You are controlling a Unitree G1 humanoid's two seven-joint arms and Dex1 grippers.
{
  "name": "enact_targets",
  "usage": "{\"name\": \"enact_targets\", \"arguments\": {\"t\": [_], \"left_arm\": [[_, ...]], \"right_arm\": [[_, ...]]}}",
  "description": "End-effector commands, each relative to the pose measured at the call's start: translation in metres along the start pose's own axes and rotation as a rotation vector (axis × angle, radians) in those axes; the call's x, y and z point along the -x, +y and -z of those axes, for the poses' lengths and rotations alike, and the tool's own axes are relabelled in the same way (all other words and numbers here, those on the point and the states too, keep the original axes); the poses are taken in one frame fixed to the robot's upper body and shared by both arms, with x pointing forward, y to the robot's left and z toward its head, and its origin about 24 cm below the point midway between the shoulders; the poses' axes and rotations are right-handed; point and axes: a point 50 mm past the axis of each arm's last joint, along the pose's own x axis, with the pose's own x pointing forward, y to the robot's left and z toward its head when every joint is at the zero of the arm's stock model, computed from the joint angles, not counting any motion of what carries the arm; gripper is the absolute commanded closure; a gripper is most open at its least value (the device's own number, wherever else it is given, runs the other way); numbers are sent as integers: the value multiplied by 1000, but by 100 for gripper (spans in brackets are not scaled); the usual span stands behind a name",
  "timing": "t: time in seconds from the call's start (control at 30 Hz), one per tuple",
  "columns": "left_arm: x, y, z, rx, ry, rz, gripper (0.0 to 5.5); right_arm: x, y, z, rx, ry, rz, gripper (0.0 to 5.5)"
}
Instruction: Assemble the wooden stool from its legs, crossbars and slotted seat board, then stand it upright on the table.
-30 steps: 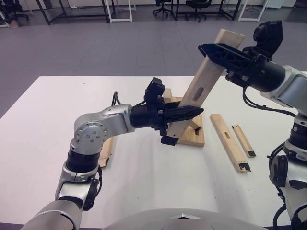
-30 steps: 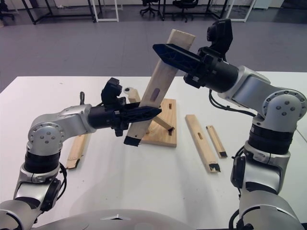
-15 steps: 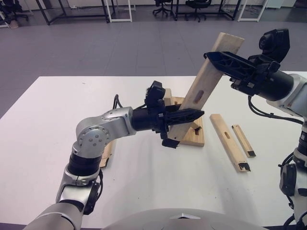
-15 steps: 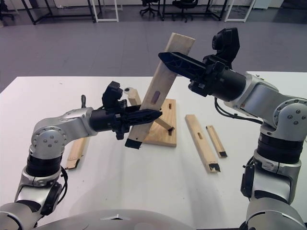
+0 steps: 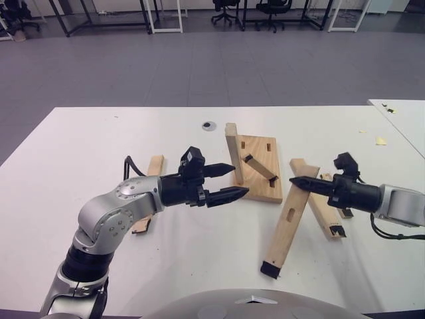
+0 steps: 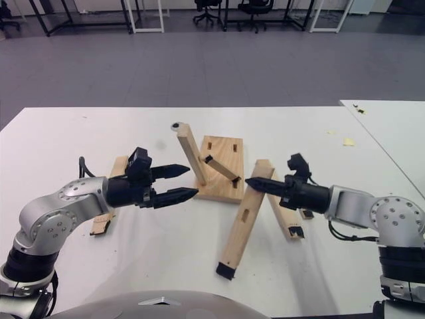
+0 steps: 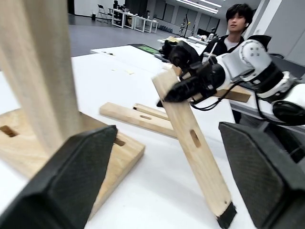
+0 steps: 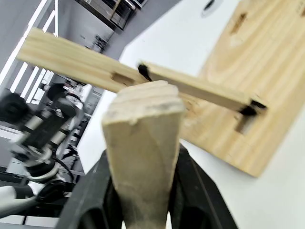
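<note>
Grey open floor [image 5: 199, 60] is stretching behind, with office chairs [image 5: 226, 9] and desk frames [image 5: 99, 16] along the far side. White worktop [image 5: 73, 153] is carrying all the parts.

- Slotted seat board [image 5: 260, 147] is lying flat at centre, its long axis running away from the robot.
- Leaning leg [image 5: 285, 222] is resting its black-capped foot on the worktop near the robot. Its long axis is rising away toward the right gripper [image 5: 297, 181], whose jaws are pinching the upper end just right of the seat board.
- Upright leg [image 5: 232, 151] is standing at the board's left edge, tilting slightly.
- Flat leg [image 5: 325, 216] is lying beneath and right of the leaning one, pointing away and slightly leftward.
- Another leg [image 5: 155, 166] is lying flat left of the board, partly under the left arm.
- Left gripper [image 5: 238, 179] is hovering just left of the board, pointing right, jaws spread apart.
- Crossbar [image 5: 259, 167] is slanting from the upright leg down to the board.
- Small round disc [image 5: 210, 125] is sitting beyond the board.
</note>
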Motion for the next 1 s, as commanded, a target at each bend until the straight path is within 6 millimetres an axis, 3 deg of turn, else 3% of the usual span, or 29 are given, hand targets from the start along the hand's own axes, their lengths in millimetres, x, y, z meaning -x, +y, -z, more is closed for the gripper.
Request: {"name": "enact_targets", "arguments": {"t": [0.03,0.13,0.17,0.4,0.57,0.63,0.7,0.83,1.0], "left_arm": [[-2,-1,4,-11,4,-25,157],[-5,-2,5,-6,-4,-28,157],[-6,-2,5,-6,-3,-29,157],[-5,-2,7,2,-1,-56,157],[-6,-3,9,4,-5,-62,157],[-6,-2,9,4,-8,-70,157],[-5,-1,9,3,-14,-84,157],[-7,5,9,-7,-13,-103,157],[-10,5,12,-11,-9,-98,157]], "right_arm": [[-9,-28,6,18,-12,106,449],[-18,-46,3,43,-22,164,448],[-18,-51,3,54,-16,182,408],[-5,-67,-6,84,-38,272,262],[-12,-54,-33,173,-120,243,165],[-10,-40,-48,361,-133,254,127],[-17,-25,-51,598,-60,242,88],[-48,-6,-51,872,88,70,88],[-76,-11,-62,984,164,23,106]]}}
